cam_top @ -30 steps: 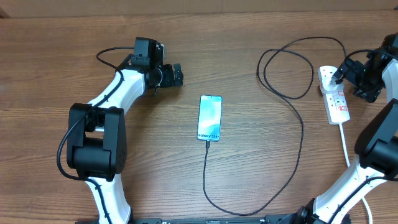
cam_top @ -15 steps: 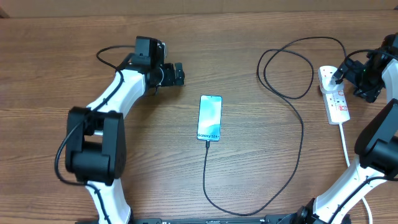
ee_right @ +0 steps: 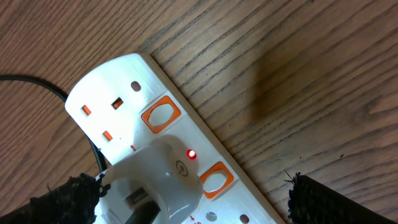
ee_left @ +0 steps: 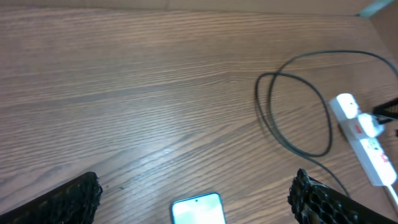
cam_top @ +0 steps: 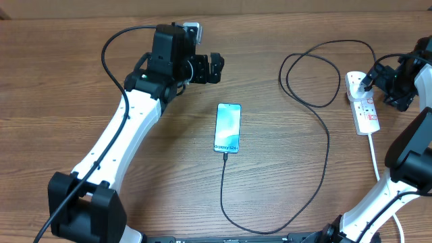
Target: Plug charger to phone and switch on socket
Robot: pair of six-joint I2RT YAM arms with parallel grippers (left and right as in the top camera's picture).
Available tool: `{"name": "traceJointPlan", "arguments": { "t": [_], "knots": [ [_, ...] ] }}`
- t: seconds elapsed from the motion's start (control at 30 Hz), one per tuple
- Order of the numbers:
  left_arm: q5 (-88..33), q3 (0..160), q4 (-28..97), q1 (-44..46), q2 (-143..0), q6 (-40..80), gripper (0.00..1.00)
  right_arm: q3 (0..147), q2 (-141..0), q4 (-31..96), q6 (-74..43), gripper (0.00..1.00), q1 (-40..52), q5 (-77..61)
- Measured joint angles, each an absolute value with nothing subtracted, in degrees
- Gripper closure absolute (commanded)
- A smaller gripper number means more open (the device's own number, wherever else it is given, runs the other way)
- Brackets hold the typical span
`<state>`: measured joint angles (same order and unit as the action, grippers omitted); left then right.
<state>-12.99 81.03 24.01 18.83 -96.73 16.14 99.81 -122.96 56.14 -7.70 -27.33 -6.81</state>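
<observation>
The phone (cam_top: 227,127) lies flat mid-table with its light blue screen up; its top edge shows in the left wrist view (ee_left: 198,211). The charger, a thin black cable (cam_top: 322,155), runs from the phone's near end in a loop to the socket (cam_top: 365,109), a white power strip at the right. In the right wrist view a white adapter (ee_right: 158,180) sits in the socket (ee_right: 118,93) with a red light (ee_right: 191,154) lit beside orange switches. My left gripper (cam_top: 214,67) is open and empty, above the table behind the phone. My right gripper (cam_top: 375,82) is open over the socket's far end.
The cable makes a big loop (cam_top: 310,74) on the table between the phone and the socket, also seen in the left wrist view (ee_left: 292,106). The socket's white cord (cam_top: 375,158) runs toward the front right. The table's back edge is near the left arm.
My left arm has swung up and to the right, carrying its open gripper closer to the phone's far end. The right arm, phone, cable and socket have not moved.
</observation>
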Motion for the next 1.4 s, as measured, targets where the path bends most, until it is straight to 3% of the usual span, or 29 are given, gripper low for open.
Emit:
{"name": "traceJointPlan", "arguments": {
  "t": [0.53, 0.73, 0.77, 0.8, 1.0, 1.4],
  "knots": [
    [-8.2, 80.4, 20.8, 20.2, -87.9, 16.1, 0.01, 99.8, -123.0, 56.1, -7.7, 0.0, -27.3, -6.8],
    [-3.7, 71.4, 19.9, 20.2, -87.6, 16.1, 0.0, 99.8, -123.0, 56.1, -7.7, 0.0, -27.3, -6.8],
    [-3.2, 69.3, 20.2, 20.2, -87.6, 16.1, 0.05, 99.8, -123.0, 56.1, -7.7, 0.0, -27.3, -6.8],
    [-2.6, 67.0, 20.3, 20.2, -87.6, 16.3, 0.01, 99.8, -123.0, 56.1, -7.7, 0.0, -27.3, -6.8],
    [-0.3, 56.6, 19.2, 19.6, -87.7, 16.4, 0.0, 99.8, -123.0, 56.1, -7.7, 0.0, -27.3, -6.8],
    [-0.6, 33.3, -12.4, 17.5, -83.1, 16.4, 0.0, 99.8, -123.0, 56.1, -7.8, 0.0, -27.3, -6.8]
  ]
}}
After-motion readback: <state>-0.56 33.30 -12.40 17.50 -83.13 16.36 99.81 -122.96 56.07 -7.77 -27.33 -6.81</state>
